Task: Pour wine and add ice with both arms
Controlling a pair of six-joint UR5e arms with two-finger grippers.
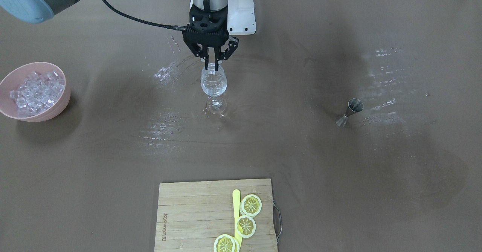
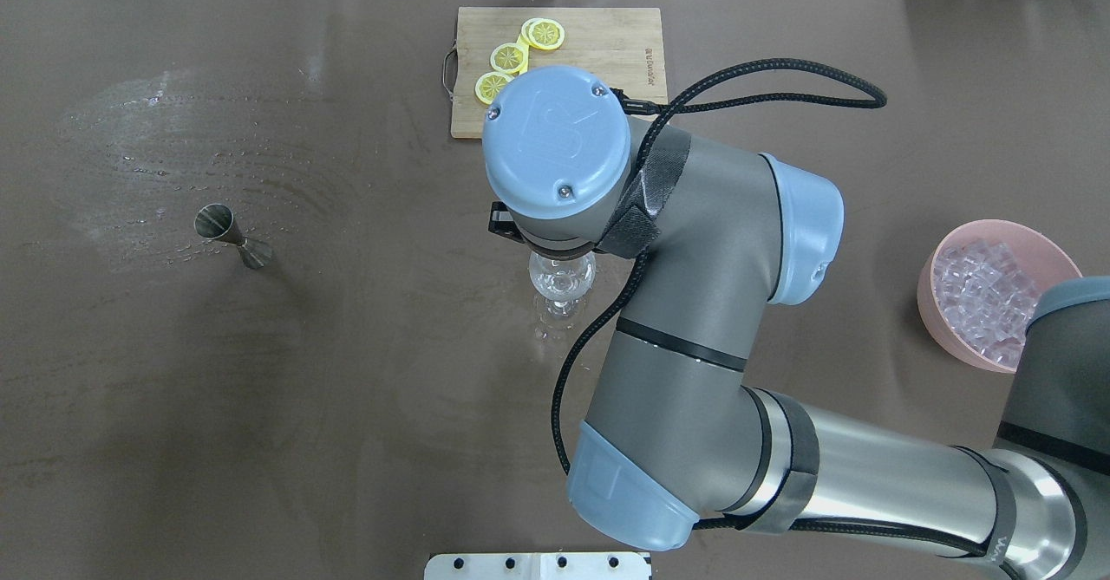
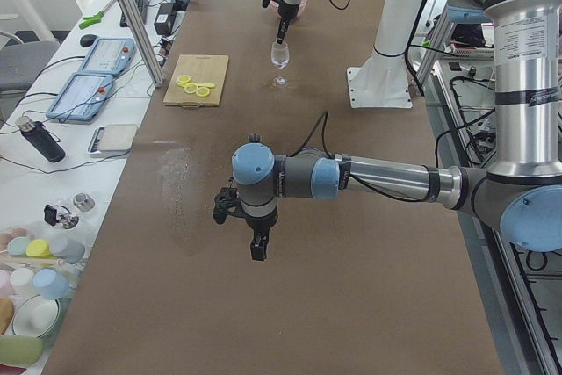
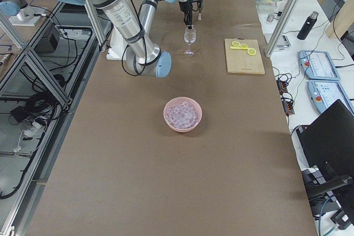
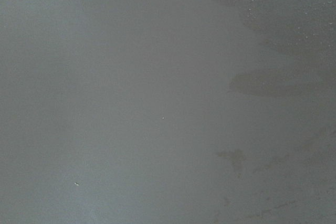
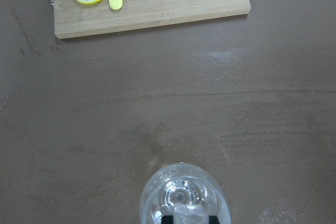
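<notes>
- The right gripper [image 1: 212,66] points straight down, its fingers opening to let go of a single ice cube [image 1: 211,68]
- The wine glass [image 1: 214,84] stands upright directly below this gripper; the fingertips and the cube sit at the rim of its bowl, and in the right wrist view the mouth of the glass lies just beneath the two black fingertips
- What the glass already contains is too clear to tell
- The rest of the ice [image 1: 35,92] fills a pink bowl [image 1: 56,110], well apart from the right gripper on the robot's right side
- A metal jigger [image 1: 349,112] stands well apart from the right gripper on its opposite side, towards the robot's left
- Beyond the right gripper, away from the robot, lies a wooden cutting board [image 1: 188,206] with lemon slices [image 1: 251,205] and a yellow stick [image 1: 236,201] on it
- Wet streaks shine on the tabletop [image 1: 339,188] around the foot of the glass
- The left gripper [image 3: 256,248] hangs pointing down over bare tabletop, well apart from the glass; I cannot tell whether it is released or clenched
</notes>
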